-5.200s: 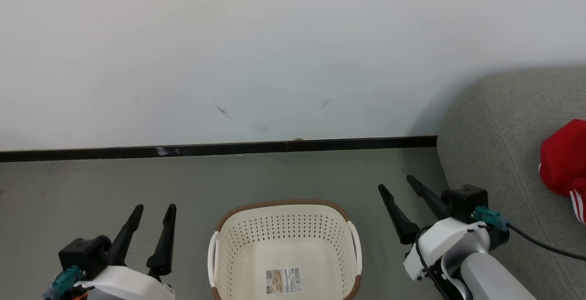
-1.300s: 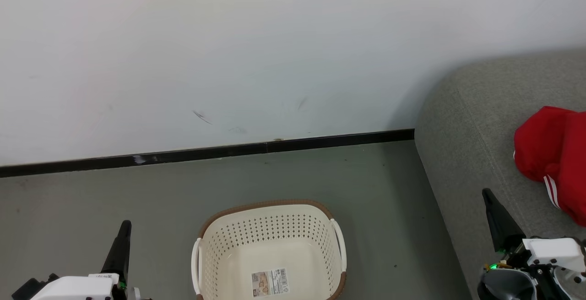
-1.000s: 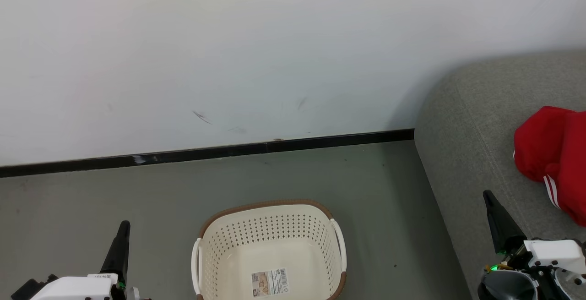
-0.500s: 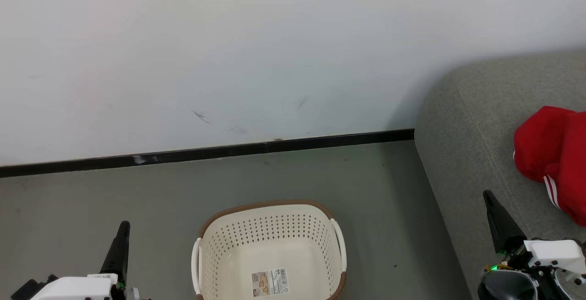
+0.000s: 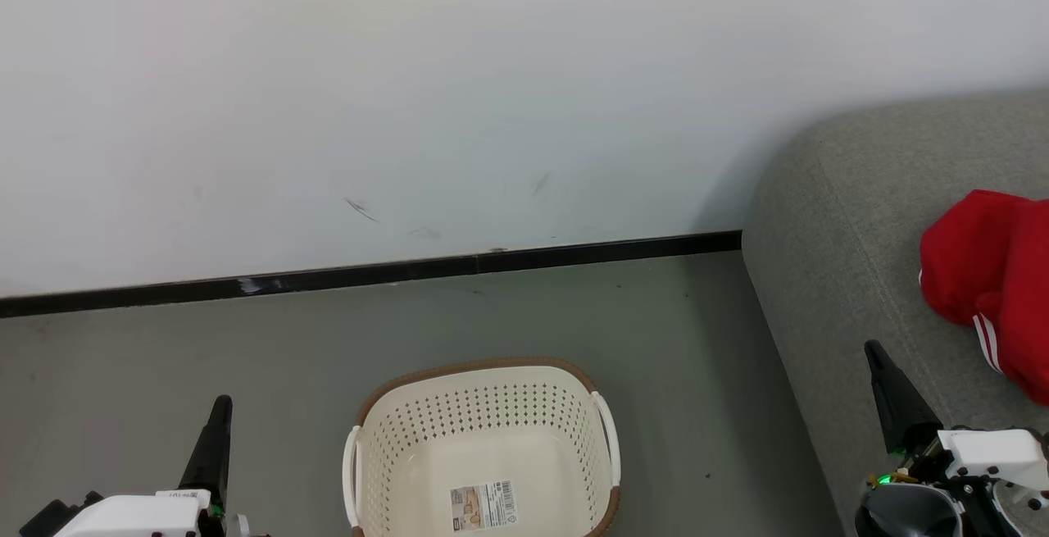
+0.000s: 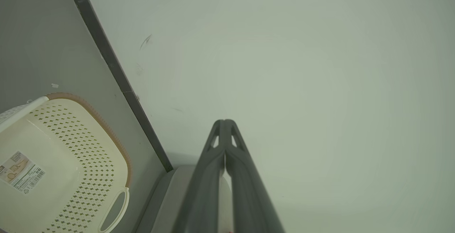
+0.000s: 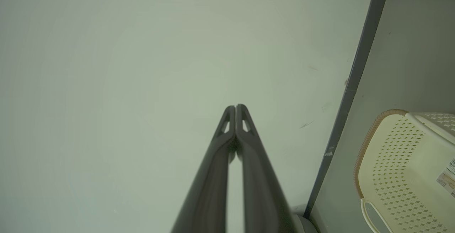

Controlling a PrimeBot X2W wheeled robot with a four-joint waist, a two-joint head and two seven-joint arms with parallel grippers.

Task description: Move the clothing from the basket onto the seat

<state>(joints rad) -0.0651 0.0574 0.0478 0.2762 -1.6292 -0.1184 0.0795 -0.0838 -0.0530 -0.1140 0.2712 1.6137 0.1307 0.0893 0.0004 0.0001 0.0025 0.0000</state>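
Red clothing is being seen lying on the right seat, the near basket is being shown empty, and the left gripper and right gripper are clenched on nothing, so likely nothing is left.

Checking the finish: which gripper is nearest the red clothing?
The right gripper, by the seat that bears the red clothing. The left gripper is across the basket, over the floor.
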